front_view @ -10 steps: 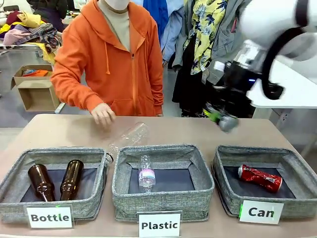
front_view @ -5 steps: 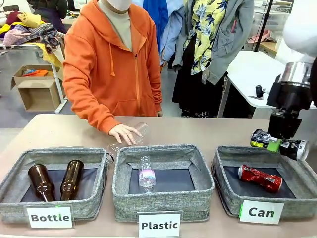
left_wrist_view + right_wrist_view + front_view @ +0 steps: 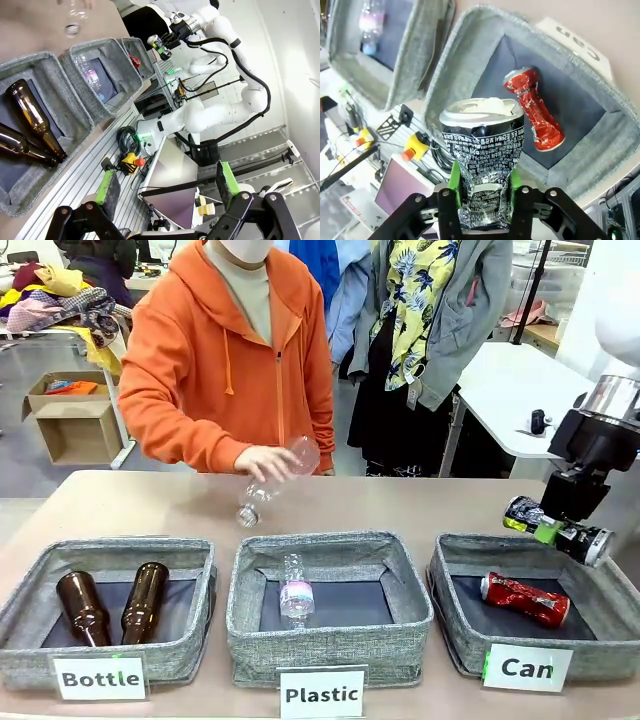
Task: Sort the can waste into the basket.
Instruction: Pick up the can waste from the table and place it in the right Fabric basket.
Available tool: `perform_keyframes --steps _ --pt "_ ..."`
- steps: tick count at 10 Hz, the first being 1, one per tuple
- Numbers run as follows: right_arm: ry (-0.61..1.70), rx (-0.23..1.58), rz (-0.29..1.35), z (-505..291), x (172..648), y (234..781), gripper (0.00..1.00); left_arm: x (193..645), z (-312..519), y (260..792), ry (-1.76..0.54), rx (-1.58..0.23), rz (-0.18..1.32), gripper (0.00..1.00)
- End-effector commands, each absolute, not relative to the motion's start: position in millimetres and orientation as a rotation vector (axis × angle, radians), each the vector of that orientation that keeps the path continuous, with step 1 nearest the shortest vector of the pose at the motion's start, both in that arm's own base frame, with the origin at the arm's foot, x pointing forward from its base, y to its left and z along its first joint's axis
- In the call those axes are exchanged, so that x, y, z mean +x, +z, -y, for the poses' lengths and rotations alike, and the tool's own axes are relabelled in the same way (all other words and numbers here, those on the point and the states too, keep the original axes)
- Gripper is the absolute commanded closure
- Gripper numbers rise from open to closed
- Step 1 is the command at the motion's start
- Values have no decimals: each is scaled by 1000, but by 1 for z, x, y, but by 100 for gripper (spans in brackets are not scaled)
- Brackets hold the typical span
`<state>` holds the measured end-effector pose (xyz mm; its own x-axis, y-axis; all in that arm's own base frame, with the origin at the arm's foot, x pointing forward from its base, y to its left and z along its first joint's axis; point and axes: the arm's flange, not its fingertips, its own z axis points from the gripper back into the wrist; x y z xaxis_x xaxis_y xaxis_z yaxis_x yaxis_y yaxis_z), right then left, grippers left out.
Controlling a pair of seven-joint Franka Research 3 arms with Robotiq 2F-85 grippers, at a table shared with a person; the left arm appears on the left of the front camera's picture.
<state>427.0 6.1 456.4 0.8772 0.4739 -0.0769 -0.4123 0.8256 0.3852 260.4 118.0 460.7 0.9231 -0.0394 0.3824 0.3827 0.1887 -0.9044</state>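
Three grey baskets sat on the desk; over the "Can" basket [image 3: 452,558], holding a crushed red can [image 3: 525,599], the right claw [image 3: 482,192] clamped the black-and-silver can [image 3: 484,150] near the far rim, risking a drop outside; the left claw [image 3: 165,182] stood apart

Robot lab: labelled sorting baskets [image 3: 330,635] on table [image 3: 150,505], clothes piles [image 3: 60,295], cardboard box [image 3: 70,420] behind.

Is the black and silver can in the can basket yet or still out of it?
Out. The black and silver can sits between the right end effector's pads above the basket's far rim.
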Motion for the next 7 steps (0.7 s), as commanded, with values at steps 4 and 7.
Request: perform_keyframes --steps 4,7 --pt "525 400 -141 -3 425 454 0 259 -119 463 -311 -1366 300 0" --pt "479 464 -118 -1 426 457 0 259 -119 463 -311 -1366 300 0"
